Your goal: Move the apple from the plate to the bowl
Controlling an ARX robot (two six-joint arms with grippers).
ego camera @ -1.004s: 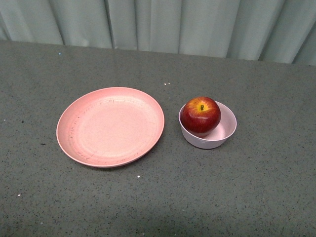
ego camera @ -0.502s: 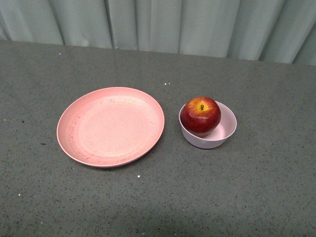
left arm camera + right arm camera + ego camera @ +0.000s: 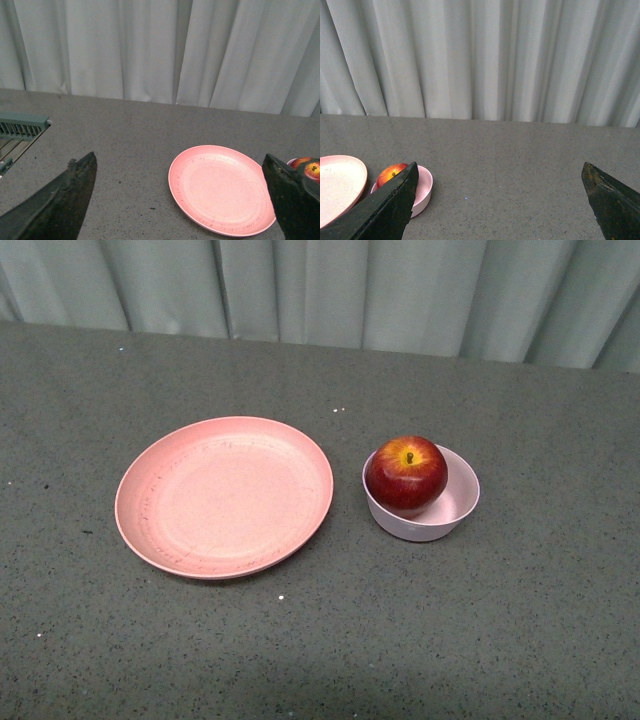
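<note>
Left gripper [image 3: 180, 200]: fingers spread wide, nothing between them, well clear of the table. Right gripper [image 3: 497, 202]: same, wide and empty.

Apple [image 3: 405, 473] sits inside the bowl [image 3: 455, 510], right of centre in the front view, stem up, leaning on the bowl's left wall. Roughly round, so no long axis to align to. Plate [image 3: 222, 497] is bare, left of centre, just beside the bowl, rims apart.

From the right gripper the apple lies low-left in its frame, partly behind the left finger [image 3: 385, 210]; from the left gripper it is at the far right edge, mostly hidden by the right finger [image 3: 292, 205]. Right arm looks nearer.

Judgement: transfer looks done, no further grasp needed.

Front view shows the apple seated but neither arm. Only the wrist views show the pincers. Left wrist alone shows a green rack [image 3: 22, 127] at its left edge.
</note>
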